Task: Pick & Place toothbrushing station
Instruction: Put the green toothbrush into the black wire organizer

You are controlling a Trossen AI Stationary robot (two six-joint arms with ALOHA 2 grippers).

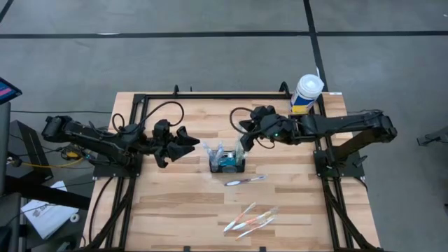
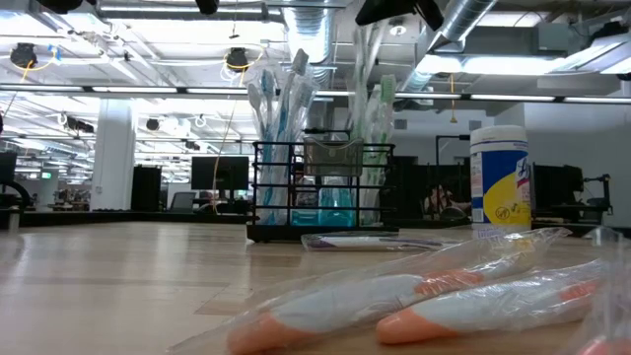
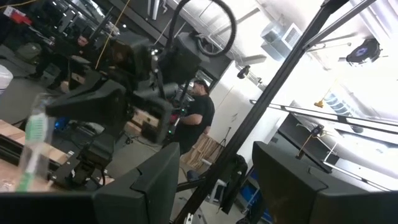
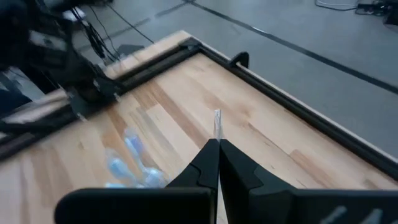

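Observation:
The toothbrushing station, a black wire-mesh caddy (image 1: 227, 165) (image 2: 320, 192), stands on its base at the table's middle with wrapped toothbrushes upright in it. My right gripper (image 1: 244, 142) (image 4: 217, 146) hangs just above the caddy's right end, shut on a thin pale strip that seems to be the top of a wrapped toothbrush (image 2: 370, 69). My left gripper (image 1: 186, 140) (image 3: 214, 193) waits open left of the caddy, clear of it. One toothbrush (image 1: 245, 180) lies flat just in front of the caddy. My right gripper pinches the thin pale strip (image 4: 217, 123) between its two fingertips, and a short piece sticks out past them. The fingers slant down from the table's right side. What hangs below the fingers is hidden by the gripper itself.
A white tub (image 1: 306, 94) (image 2: 500, 182) with a yellow-blue label stands at the far right corner. Several wrapped toothbrushes (image 1: 250, 218) (image 2: 414, 296) lie near the front edge. A black frame (image 1: 210, 96) rims the table's far half. A person (image 3: 199, 115) stands in the room beyond.

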